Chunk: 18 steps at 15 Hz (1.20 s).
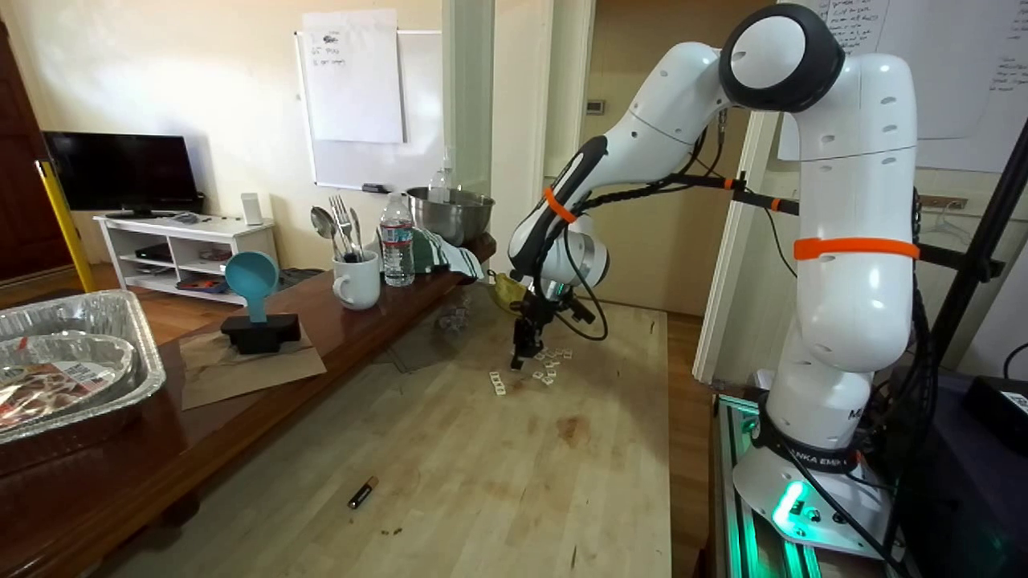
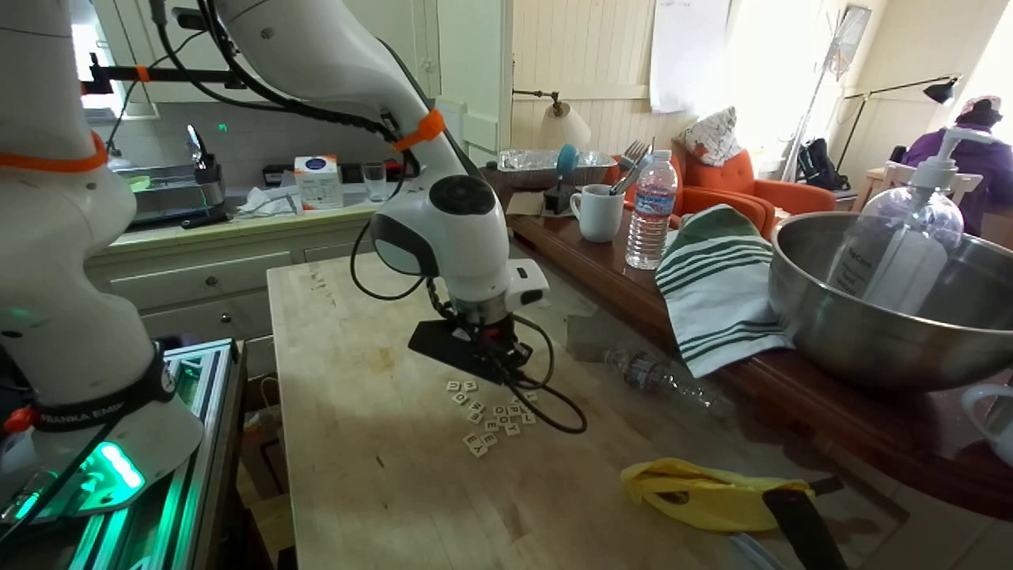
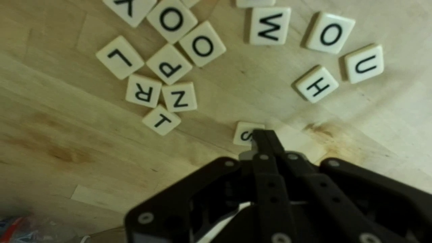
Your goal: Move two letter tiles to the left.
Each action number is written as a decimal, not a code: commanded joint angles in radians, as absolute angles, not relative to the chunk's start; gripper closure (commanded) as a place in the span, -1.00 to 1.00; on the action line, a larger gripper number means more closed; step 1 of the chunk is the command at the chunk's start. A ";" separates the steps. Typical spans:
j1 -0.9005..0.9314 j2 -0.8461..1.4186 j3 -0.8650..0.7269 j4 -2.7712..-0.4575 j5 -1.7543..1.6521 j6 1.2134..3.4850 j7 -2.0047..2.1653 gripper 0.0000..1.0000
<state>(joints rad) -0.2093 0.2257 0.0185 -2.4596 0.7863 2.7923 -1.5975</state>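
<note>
Right at the gripper point(image 3: 266, 135), S tile point(image 3: 243, 134).

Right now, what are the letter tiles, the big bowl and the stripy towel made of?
Letter tiles: perhaps plastic, smooth-looking, evenly cream with no grain showing. Big bowl: probably steel, satiny grey with soft reflections. Stripy towel: matt cloth, by how it drapes.

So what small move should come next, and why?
I'd probably nudge the S tile gently left as the wrist view shows it, if that's the left the task means. The pincer is shut, which suits pushing rather than grasping, and in that view its end overlaps the tile's right side. Whether they touch, I can't tell.
</note>
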 commanded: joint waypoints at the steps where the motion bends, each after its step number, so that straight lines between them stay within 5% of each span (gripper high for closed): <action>1: -0.205 0.266 0.035 -2.438 0.866 2.854 -1.562 1.00; 18: -0.119 0.275 0.014 -2.435 0.891 2.961 -0.977 1.00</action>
